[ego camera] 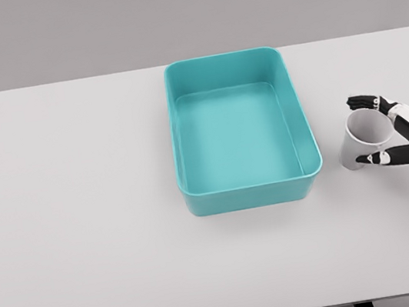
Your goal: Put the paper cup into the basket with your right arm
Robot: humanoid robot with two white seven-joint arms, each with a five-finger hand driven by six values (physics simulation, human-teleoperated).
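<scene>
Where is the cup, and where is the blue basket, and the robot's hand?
paper cup [360, 141], head view, on its white side wall.
basket [248, 195], head view, on its near teal wall.
right hand [407, 129], head view, mid-hand.

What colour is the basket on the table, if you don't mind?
The basket is teal, inside and out, seen best in the head view.
</scene>
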